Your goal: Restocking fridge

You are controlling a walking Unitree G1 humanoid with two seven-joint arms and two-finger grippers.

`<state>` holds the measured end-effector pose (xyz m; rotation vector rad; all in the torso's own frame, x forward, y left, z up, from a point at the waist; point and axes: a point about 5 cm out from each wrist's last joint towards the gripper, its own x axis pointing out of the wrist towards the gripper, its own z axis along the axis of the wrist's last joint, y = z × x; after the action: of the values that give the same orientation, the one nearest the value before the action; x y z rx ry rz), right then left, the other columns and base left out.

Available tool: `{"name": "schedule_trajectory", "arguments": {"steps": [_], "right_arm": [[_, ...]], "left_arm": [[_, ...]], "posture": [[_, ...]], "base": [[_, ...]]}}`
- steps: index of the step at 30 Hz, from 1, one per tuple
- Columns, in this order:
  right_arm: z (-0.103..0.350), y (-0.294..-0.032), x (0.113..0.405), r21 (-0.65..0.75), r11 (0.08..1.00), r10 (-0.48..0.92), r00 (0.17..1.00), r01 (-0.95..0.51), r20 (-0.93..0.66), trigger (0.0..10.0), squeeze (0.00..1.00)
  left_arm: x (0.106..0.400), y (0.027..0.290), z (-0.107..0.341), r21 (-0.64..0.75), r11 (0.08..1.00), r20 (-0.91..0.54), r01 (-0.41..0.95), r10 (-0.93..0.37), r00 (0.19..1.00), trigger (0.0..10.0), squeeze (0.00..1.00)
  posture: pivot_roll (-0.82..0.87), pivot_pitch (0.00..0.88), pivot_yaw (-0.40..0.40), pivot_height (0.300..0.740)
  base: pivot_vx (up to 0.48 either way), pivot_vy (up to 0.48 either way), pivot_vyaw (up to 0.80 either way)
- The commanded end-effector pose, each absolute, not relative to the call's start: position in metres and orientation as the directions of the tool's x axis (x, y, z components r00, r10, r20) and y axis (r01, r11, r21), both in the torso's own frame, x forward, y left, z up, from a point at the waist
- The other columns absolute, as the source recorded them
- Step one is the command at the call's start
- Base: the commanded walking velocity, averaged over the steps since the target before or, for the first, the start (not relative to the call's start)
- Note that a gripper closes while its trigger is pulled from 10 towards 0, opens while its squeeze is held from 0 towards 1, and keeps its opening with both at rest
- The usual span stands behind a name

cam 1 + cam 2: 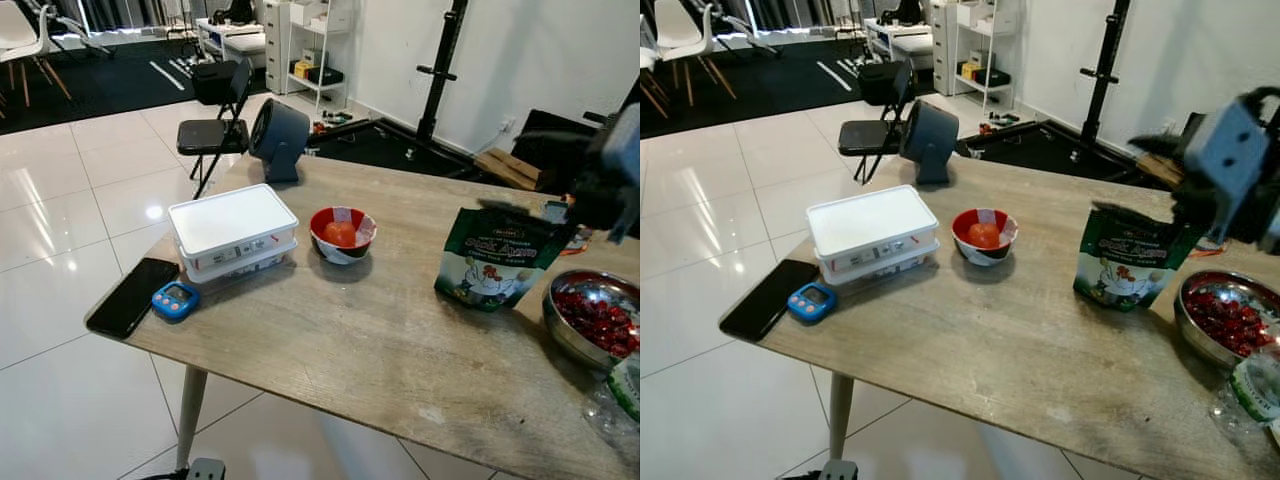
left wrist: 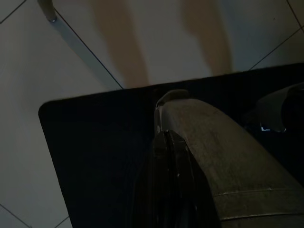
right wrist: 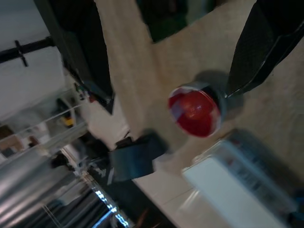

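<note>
White floor tiles surround a pale wooden table (image 1: 380, 350) that carries everything in play. Near its right edge stands a green snack pouch (image 1: 495, 258), upright, with a cartoon chicken on the front. The right gripper (image 1: 1185, 170) hangs well above the pouch's top right corner, nearer the camera — blurred, but not touching the bag. In the right wrist view its two black fingers (image 3: 259, 42) are spread wide apart with nothing between them, and the red bowl (image 3: 194, 110) shows beyond them on the wood.

That red bowl (image 1: 342, 234), holding something orange-red, sits mid-table, well apart from the pouch toward the left edge. Further left lie stacked white lidded containers (image 1: 232, 231), and at the near left corner a blue timer (image 1: 175, 299) beside a black phone (image 1: 133, 296). A dark fan (image 1: 278, 137) stands at the far edge. At the right edge, a steel bowl of red berries (image 1: 592, 318) sits just beside the pouch.

The left gripper (image 2: 173, 156) hangs over a dark mat and floor tiles — its fingers' state cannot be told.
</note>
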<state>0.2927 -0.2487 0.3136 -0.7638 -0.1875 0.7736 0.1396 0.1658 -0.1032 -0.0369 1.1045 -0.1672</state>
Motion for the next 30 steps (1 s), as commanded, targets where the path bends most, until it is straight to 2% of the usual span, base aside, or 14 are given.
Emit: {"name": "schedule_trajectory", "arguments": {"steps": [1, 3, 4, 5, 6, 8, 9, 10, 11, 23, 25, 26, 29, 30], "right_arm": [[0.312, -0.241, 0.297, -0.697, 0.437, 0.688, 0.71, -0.569, -0.148, 10.0, 1.0], [0.307, -0.231, 0.305, -0.697, 0.431, 0.687, 0.709, -0.572, -0.158, 10.0, 1.0], [0.299, -0.218, 0.308, -0.682, 0.407, 0.71, 0.68, -0.608, -0.181, 10.0, 0.91], [0.299, -0.218, 0.308, -0.682, 0.407, 0.71, 0.68, -0.608, -0.181, 10.0, 0.91], [0.296, -0.214, 0.308, -0.675, 0.394, 0.721, 0.665, -0.624, -0.194, 10.0, 0.64], [0.29, -0.209, 0.309, -0.667, 0.383, 0.728, 0.653, -0.639, -0.208, 10.0, 0.35], [0.289, -0.208, 0.311, -0.664, 0.39, 0.724, 0.658, -0.639, -0.207, 10.0, 0.09], [0.289, -0.208, 0.311, -0.664, 0.39, 0.724, 0.658, -0.639, -0.207, 10.0, 0.09], [0.291, -0.21, 0.313, -0.661, 0.41, 0.714, 0.672, -0.629, -0.196, 10.0, 0.0], [0.316, -0.267, 0.288, -0.534, 0.617, 0.702, 0.711, -0.578, 0.043, 10.0, 0.0], [0.318, -0.293, 0.281, -0.484, 0.713, 0.635, 0.76, -0.507, 0.14, 10.0, 0.0], [0.318, -0.293, 0.281, -0.484, 0.713, 0.635, 0.76, -0.507, 0.14, 10.0, 0.0], [0.307, -0.346, 0.265, -0.315, 0.89, 0.424, 0.852, -0.33, 0.306, 10.0, 0.0], [0.307, -0.346, 0.265, -0.315, 0.89, 0.424, 0.852, -0.33, 0.306, 10.0, 0.0]], "left_arm": [[0.127, 0.16, -0.108, -0.135, 0.985, -0.901, 0.108, -0.168, 0.4, 10.0, 0.0], [0.128, 0.159, -0.108, -0.136, 0.985, -0.9, 0.107, -0.168, 0.401, 10.0, 0.0], [0.128, 0.159, -0.108, -0.135, 0.985, -0.901, 0.108, -0.168, 0.401, 10.0, 0.0], [0.128, 0.159, -0.108, -0.135, 0.985, -0.901, 0.108, -0.168, 0.401, 10.0, 0.0], [0.128, 0.159, -0.108, -0.135, 0.985, -0.901, 0.108, -0.167, 0.401, 10.0, 0.0], [0.128, 0.159, -0.108, -0.135, 0.985, -0.9, 0.107, -0.167, 0.402, 10.0, 0.0], [0.128, 0.159, -0.108, -0.135, 0.985, -0.9, 0.105, -0.166, 0.403, 10.0, 0.0], [0.128, 0.159, -0.108, -0.135, 0.985, -0.9, 0.105, -0.166, 0.403, 10.0, 0.0], [0.128, 0.16, -0.108, -0.134, 0.986, -0.9, 0.103, -0.165, 0.404, 10.0, 0.0], [0.122, 0.161, -0.109, -0.135, 0.986, -0.905, 0.093, -0.161, 0.393, 10.0, 0.0], [0.121, 0.162, -0.11, -0.133, 0.986, -0.906, 0.096, -0.161, 0.391, 10.0, 0.0], [0.121, 0.162, -0.11, -0.133, 0.986, -0.906, 0.096, -0.161, 0.391, 10.0, 0.0], [0.123, 0.163, -0.109, -0.132, 0.986, -0.905, 0.106, -0.163, 0.392, 10.0, 0.0], [0.123, 0.163, -0.109, -0.132, 0.986, -0.905, 0.106, -0.163, 0.392, 10.0, 0.0]], "posture": [[-0.05, 0.0, -0.058, 0.74], [-0.05, 0.0, -0.059, 0.74], [-0.05, 0.0, -0.06, 0.74], [-0.05, 0.0, -0.06, 0.74], [-0.05, 0.0, -0.06, 0.74], [-0.05, 0.0, -0.062, 0.74], [-0.05, 0.0, -0.062, 0.74], [-0.05, 0.0, -0.062, 0.74], [-0.04, 0.0, -0.062, 0.74], [-0.05, 0.0, -0.054, 0.74], [-0.05, 0.0, -0.05, 0.74], [-0.05, 0.0, -0.05, 0.74], [-0.07, 0.0, -0.035, 0.74], [-0.07, 0.0, -0.035, 0.74]], "base": [[0.0, 0.0, 0.0], [0.0, 0.0, 0.0], [0.0, 0.0, 0.0], [0.0, 0.0, 0.0], [0.0, 0.0, 0.0], [0.0, 0.0, 0.0], [0.0, 0.0, 0.0], [0.0, 0.0, 0.0], [0.0, 0.0, 0.0], [0.0, 0.0, 0.0], [0.0, 0.0, 0.0], [0.0, 0.0, 0.0], [0.0, 0.0, 0.0], [0.0, 0.0, 0.0]]}}
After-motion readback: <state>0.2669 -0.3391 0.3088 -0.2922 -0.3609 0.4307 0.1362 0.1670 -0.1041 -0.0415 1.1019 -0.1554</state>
